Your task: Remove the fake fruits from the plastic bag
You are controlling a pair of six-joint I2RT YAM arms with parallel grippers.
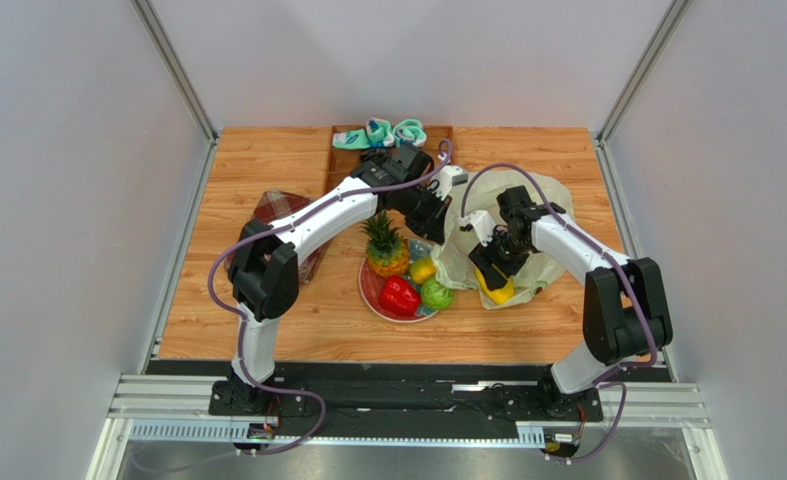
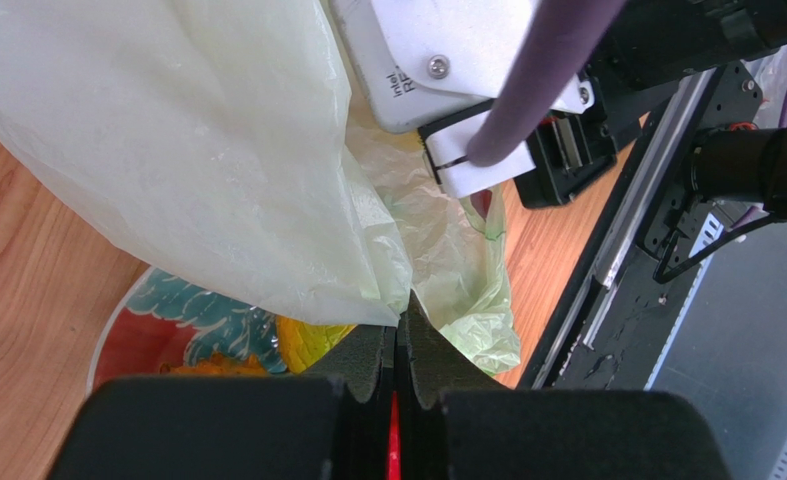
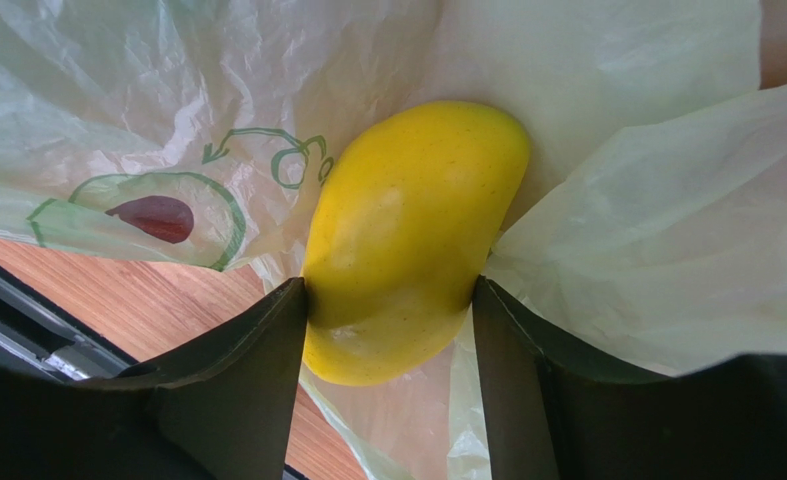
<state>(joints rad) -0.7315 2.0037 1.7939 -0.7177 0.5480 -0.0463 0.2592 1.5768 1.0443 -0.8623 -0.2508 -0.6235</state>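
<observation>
Right wrist view: the right tool (image 3: 389,290) grasps the mango (image 3: 412,220) by its sides, with the bag (image 3: 627,230) crumpled around it. The left tool (image 2: 397,335) is clenched on a pinch of bag film above the plate (image 2: 127,340) on the bench (image 2: 27,250).

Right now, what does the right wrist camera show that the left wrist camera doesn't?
Only the right wrist view: the right gripper closed on the yellow mango, and a green avocado print on the plastic bag. Only the left wrist view: the left gripper pinching the bag's film, a patterned plate partly under the bag, and the right arm's white camera housing. Both: the plastic bag and the wooden table.
</observation>
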